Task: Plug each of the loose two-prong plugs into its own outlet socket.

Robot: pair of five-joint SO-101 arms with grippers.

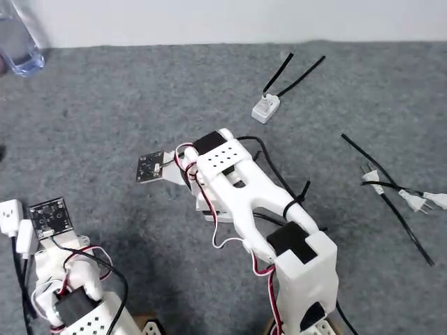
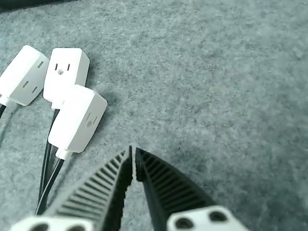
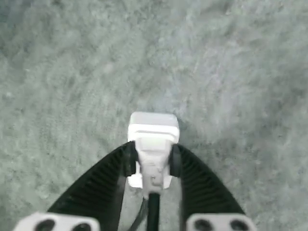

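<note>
In the right wrist view my right gripper [image 3: 152,154] is opening around a white plug [image 3: 153,161] with a black cord, low over the grey carpet. A squarish white block [image 3: 154,126] sits at the plug's front end; I cannot tell whether it is a socket. In the left wrist view my left gripper [image 2: 133,151] is shut on nothing, just beside three white outlet sockets [image 2: 77,118] on black cords. From above, three loose two-prong plugs [image 1: 415,202] lie at the far right, and the right arm [image 1: 237,181] covers its gripper.
A white socket block [image 1: 265,108] with two black cords lies at the back centre. Black cords [image 1: 391,202] trail across the right side. A clear bottle [image 1: 17,42] stands at the back left corner. The left arm [image 1: 59,279] sits at the front left.
</note>
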